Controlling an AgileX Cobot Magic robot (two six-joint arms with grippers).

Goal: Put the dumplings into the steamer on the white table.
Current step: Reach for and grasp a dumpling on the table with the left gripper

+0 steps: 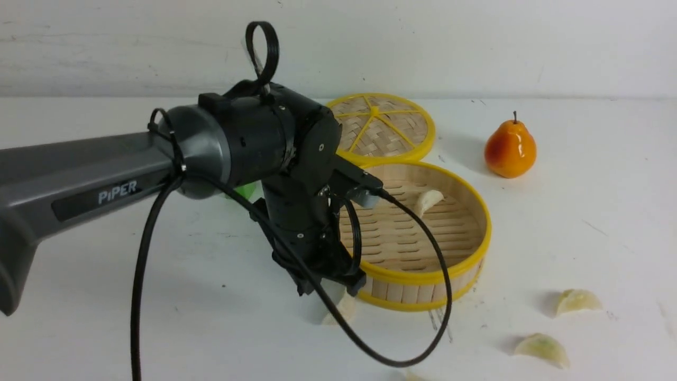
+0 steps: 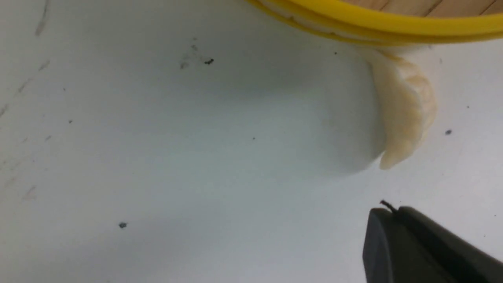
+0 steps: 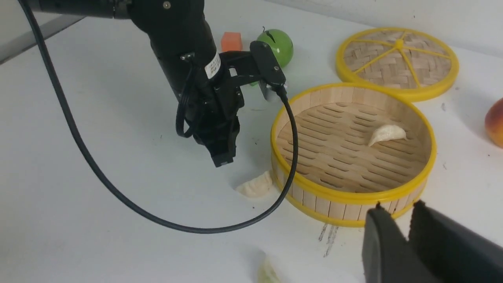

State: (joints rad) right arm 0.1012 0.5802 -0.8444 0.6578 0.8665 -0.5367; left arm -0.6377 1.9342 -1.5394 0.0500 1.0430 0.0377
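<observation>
My left gripper [image 1: 330, 290] points down at the white table [image 1: 582, 222] just off the steamer's [image 1: 423, 276] near-left wall. It is shut on nothing [image 2: 389, 210]. One dumpling [image 2: 404, 114] lies on the table against the steamer's rim [image 2: 393, 27], a short way from the fingertips; the right wrist view shows it [image 3: 255, 184] beside the shut left gripper [image 3: 223, 159]. Another dumpling [image 1: 427, 201] rests on the steamer's slatted floor. Two more dumplings [image 1: 577, 300] [image 1: 542, 349] lie at the front right. My right gripper [image 3: 399, 206] is held high, well away from the steamer, slightly open and empty.
The flat woven lid [image 1: 383, 127] lies behind the steamer. An orange pear [image 1: 510, 148] stands to its right. A green apple [image 3: 277, 45] and an orange cube [image 3: 230, 40] sit behind the left arm. The arm's black cable [image 1: 444, 296] loops over the steamer's front.
</observation>
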